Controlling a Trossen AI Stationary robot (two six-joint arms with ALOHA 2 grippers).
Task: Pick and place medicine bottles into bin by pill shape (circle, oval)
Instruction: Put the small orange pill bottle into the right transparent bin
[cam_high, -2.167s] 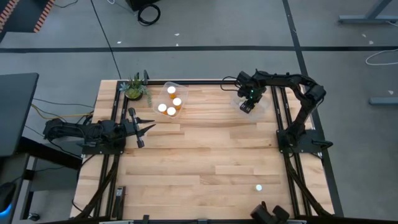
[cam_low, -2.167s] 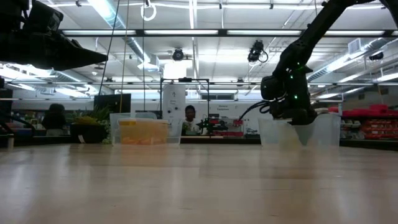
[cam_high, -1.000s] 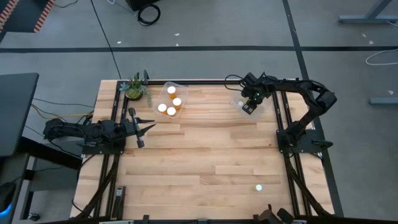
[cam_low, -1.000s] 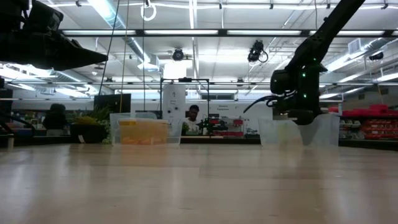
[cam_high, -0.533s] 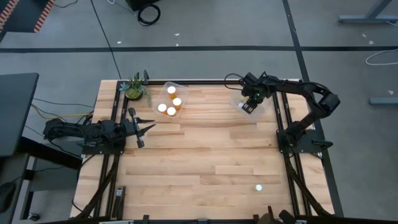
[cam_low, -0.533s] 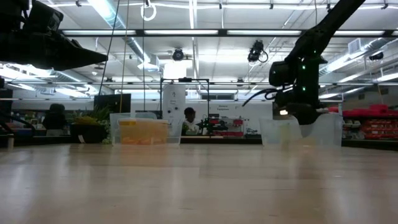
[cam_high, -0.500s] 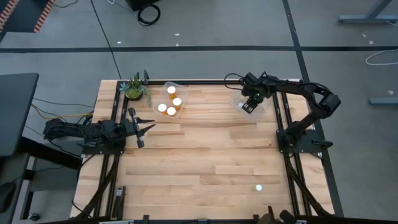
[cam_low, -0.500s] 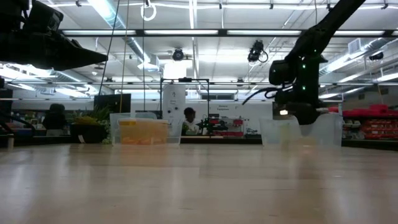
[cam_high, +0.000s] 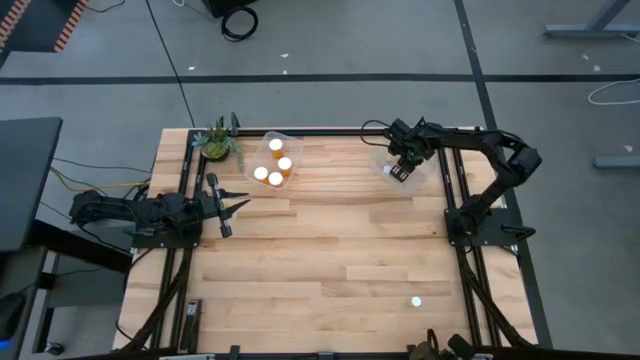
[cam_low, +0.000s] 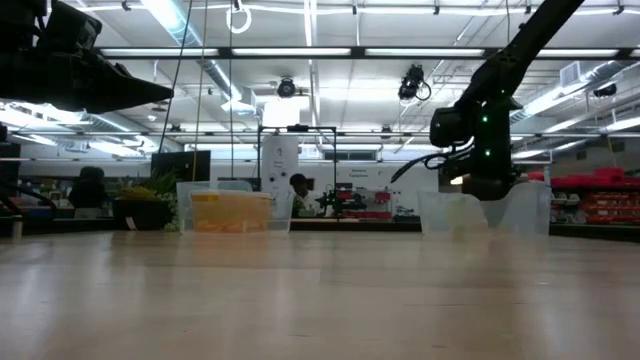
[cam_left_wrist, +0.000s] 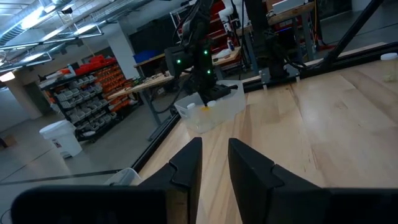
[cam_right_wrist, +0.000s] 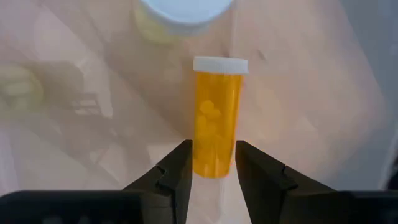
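Over the clear tub (cam_high: 400, 160) at the worktop's far edge, the right claw (cam_right_wrist: 213, 163) pinches an orange medicine bottle (cam_right_wrist: 216, 121) by its base, long axis along the fingers, white cap pointing away.

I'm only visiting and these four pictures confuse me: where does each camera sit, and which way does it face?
High view: overhead, straight down on the table, both arms.
Low view: at tabletop height, level toward the room; right arm over the clear bin.
Left wrist view: along the left gripper, across the table.
Right wrist view: down past the right gripper shut on an orange bottle.
Shared: high, low and left wrist views all show the clear bin.
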